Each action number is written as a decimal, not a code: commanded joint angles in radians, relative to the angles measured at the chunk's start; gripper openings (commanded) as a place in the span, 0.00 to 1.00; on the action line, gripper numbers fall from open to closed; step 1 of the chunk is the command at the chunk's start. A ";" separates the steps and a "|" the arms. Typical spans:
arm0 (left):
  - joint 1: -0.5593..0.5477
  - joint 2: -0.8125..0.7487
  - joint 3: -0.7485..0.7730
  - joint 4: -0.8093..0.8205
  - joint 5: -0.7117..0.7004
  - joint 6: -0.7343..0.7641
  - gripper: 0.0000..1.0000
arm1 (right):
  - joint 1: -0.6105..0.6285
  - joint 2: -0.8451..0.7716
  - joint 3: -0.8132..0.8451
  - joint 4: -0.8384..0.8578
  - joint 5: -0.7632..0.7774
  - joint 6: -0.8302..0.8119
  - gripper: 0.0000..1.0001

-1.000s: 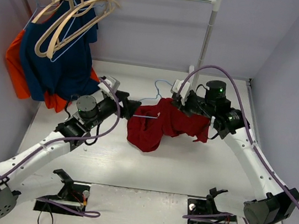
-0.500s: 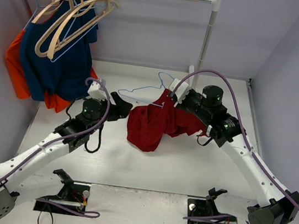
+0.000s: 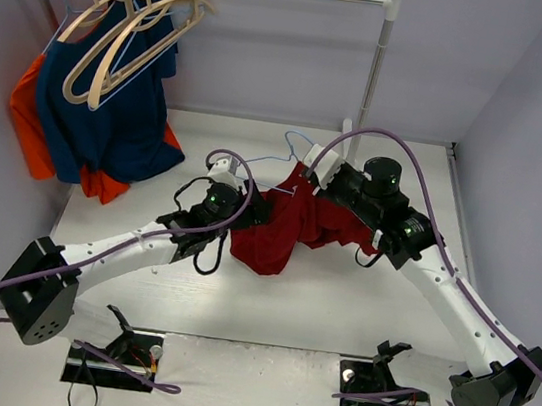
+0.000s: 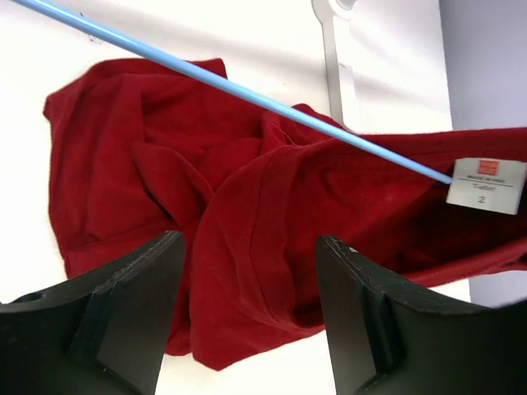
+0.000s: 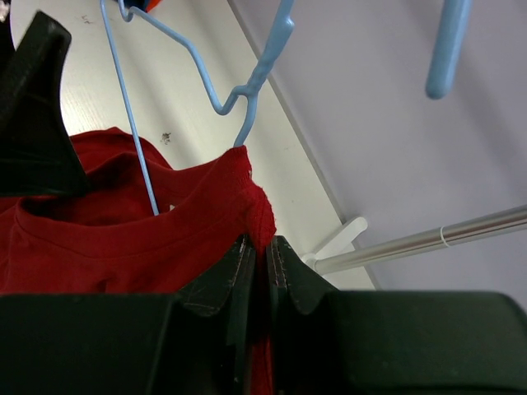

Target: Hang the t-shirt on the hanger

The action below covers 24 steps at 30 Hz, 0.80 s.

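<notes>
Gripping the t-shirt [image 3: 288, 228] at its collar, the right pincer [image 5: 257, 247] holds it up; the left pincer [image 4: 247, 243], released, faces the hanger [image 4: 247, 92], whose wire runs left-right into the neck.

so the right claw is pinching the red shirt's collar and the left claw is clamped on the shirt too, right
Not quite. The left claw is open, with its fingers spread apart over the t-shirt and gripping nothing, as the left wrist view shows. The part about the right claw is right.
</notes>
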 commanded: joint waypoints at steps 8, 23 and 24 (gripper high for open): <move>-0.047 0.072 0.113 0.073 -0.094 0.015 0.50 | 0.010 -0.052 -0.001 0.107 0.011 0.008 0.00; -0.017 0.075 0.121 -0.005 -0.143 0.064 0.00 | 0.014 -0.091 0.005 0.061 0.059 0.032 0.00; -0.004 0.063 0.119 -0.016 -0.146 0.081 0.00 | 0.016 -0.092 0.008 0.045 0.059 0.039 0.00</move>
